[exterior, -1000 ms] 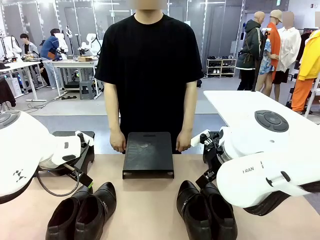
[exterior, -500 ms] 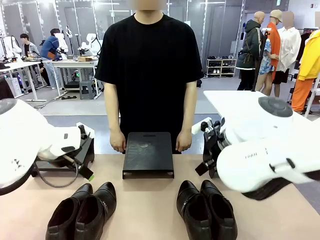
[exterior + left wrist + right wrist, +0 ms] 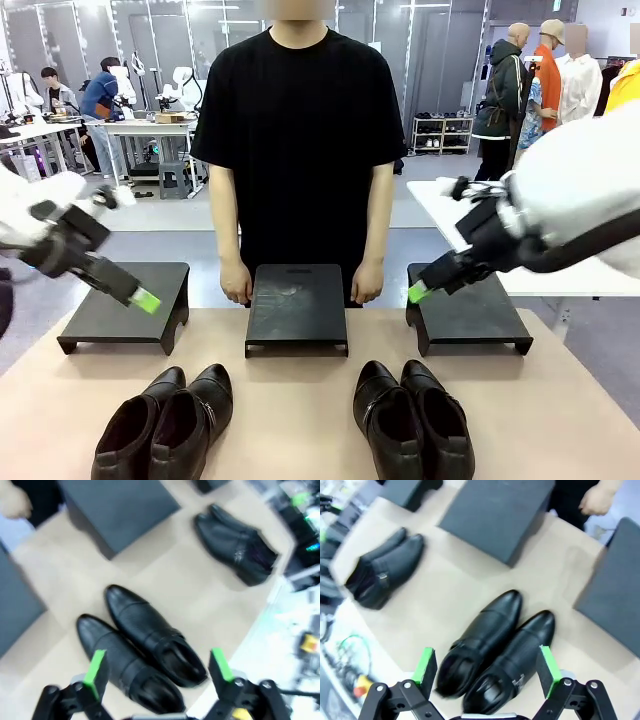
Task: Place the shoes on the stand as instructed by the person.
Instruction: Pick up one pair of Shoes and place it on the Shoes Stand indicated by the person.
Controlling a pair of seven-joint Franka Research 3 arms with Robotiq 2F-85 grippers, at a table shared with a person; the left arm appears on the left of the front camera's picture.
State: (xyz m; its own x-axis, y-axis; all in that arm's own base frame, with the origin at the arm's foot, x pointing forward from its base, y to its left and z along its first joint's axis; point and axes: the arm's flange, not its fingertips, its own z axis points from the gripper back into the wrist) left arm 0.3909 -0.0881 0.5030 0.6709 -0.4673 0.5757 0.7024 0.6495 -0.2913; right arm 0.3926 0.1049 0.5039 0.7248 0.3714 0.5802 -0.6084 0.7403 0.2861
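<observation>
Open tabletop (image 3: pixel 290 410) between left pair (image 3: pixel 165 425) and right pair (image 3: pixel 412 420), person's hands (image 3: pixel 236 285) flanking, perhaps touching, middle stand (image 3: pixel 297 305)

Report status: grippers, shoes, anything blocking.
Left gripper open, empty; right gripper open, empty. Both pairs of shiny black leather shoes on the tan table. Three flat black stands bare; person's hands flank the middle one.

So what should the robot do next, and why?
Probably hover and wait for a sign. The left gripper and right gripper hang open, raised clear of the left pair and right pair of shoes on the table. The person's hands rest beside the middle stand, pointing at nothing, so which pair goes where seems unsettled.
</observation>
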